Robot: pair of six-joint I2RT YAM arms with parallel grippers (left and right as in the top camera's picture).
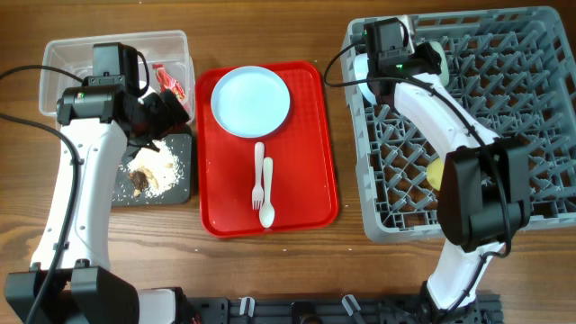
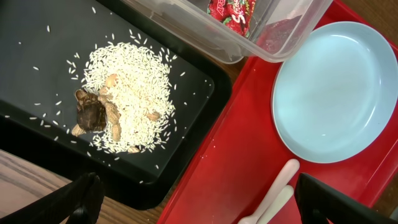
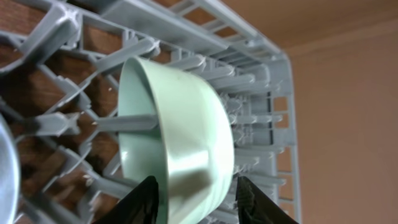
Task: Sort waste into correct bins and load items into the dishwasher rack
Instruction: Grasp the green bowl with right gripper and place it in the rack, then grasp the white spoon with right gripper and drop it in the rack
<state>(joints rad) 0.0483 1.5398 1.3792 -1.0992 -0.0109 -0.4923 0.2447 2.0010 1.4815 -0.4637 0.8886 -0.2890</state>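
Observation:
My left gripper is open and empty, hovering over the edge between the black tray and the red tray. Rice and brown food scraps lie on the black tray. A red wrapper lies in the clear tub. A white tissue shows partly in the tub. My right gripper is opening around the pale-green bowl, held on its side among the pegs of the dishwasher rack.
The light-blue plate, white fork and spoon lie on the red serving tray. A light-blue bowl and a yellow cup are in the rack.

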